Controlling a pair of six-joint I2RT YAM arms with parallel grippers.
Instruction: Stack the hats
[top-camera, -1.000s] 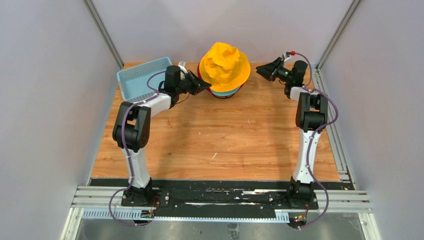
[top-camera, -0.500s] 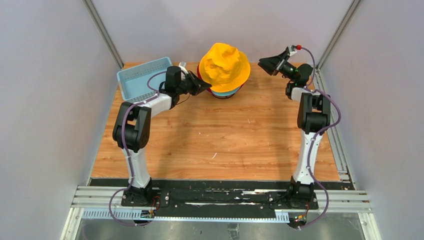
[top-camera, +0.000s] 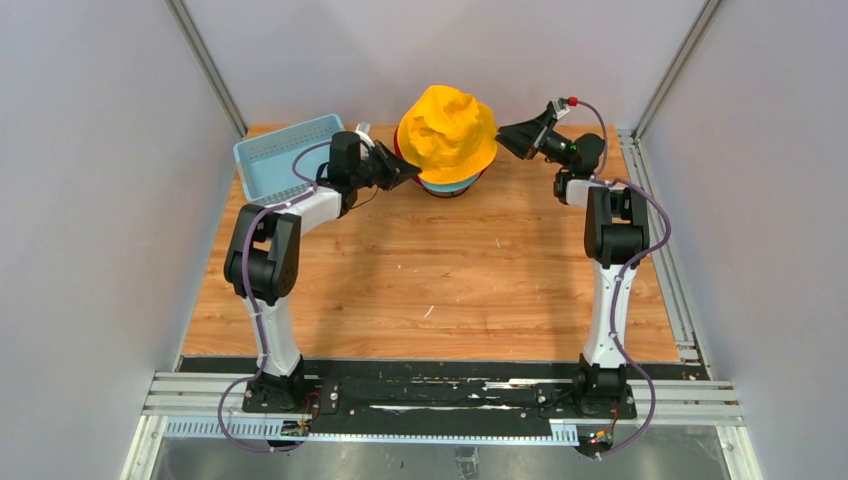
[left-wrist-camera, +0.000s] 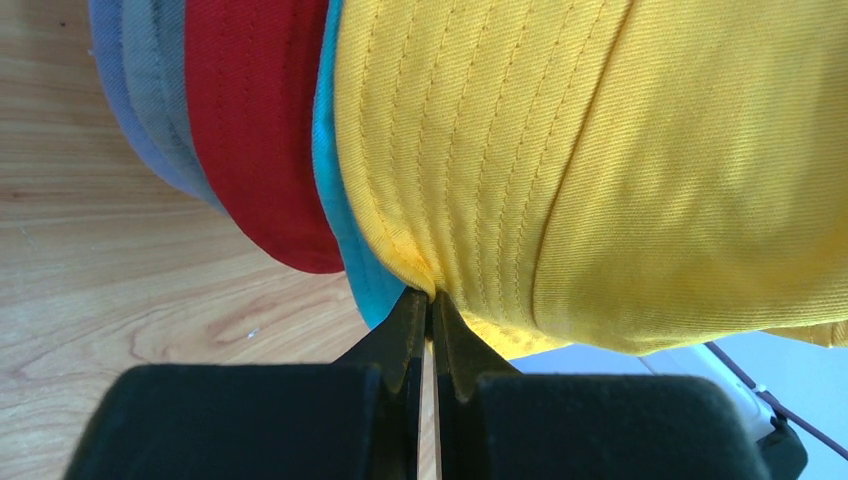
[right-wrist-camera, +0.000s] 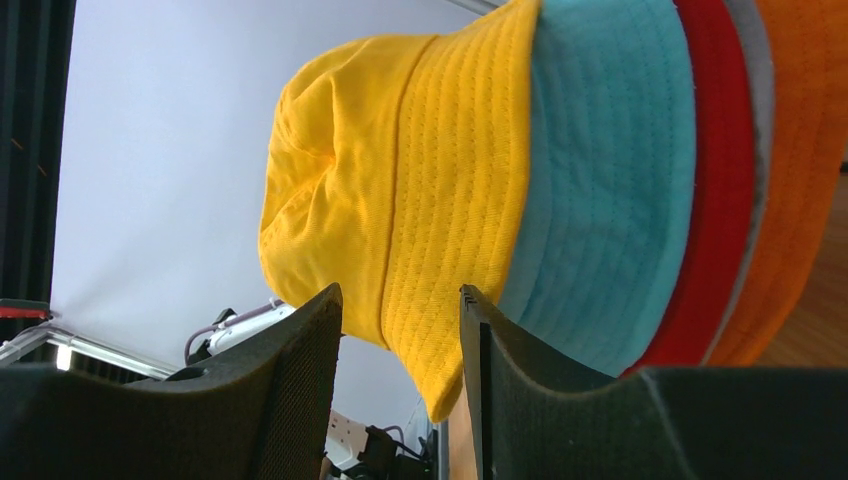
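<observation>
The hats sit in one stack at the back middle of the table, with the yellow hat (top-camera: 448, 130) on top. In the left wrist view the yellow hat (left-wrist-camera: 600, 150) lies over teal (left-wrist-camera: 340, 230), red (left-wrist-camera: 255, 120) and grey-blue (left-wrist-camera: 140, 90) brims. My left gripper (top-camera: 415, 172) (left-wrist-camera: 432, 295) is shut on the yellow brim's left edge. My right gripper (top-camera: 503, 138) (right-wrist-camera: 400, 292) is open at the stack's right side, with the yellow brim (right-wrist-camera: 440, 300) hanging between its fingers, untouched. Teal (right-wrist-camera: 610, 180), red (right-wrist-camera: 715, 180) and orange (right-wrist-camera: 800, 150) brims show under it.
A light blue perforated basket (top-camera: 275, 155) stands at the back left, just behind my left forearm. Grey walls close in the back and both sides. Bare wooden table (top-camera: 440, 270) stretches from the stack to the arm bases.
My right gripper has swung left to the yellow hat's right brim and its jaws have widened. The left gripper and the stack have stayed put.
</observation>
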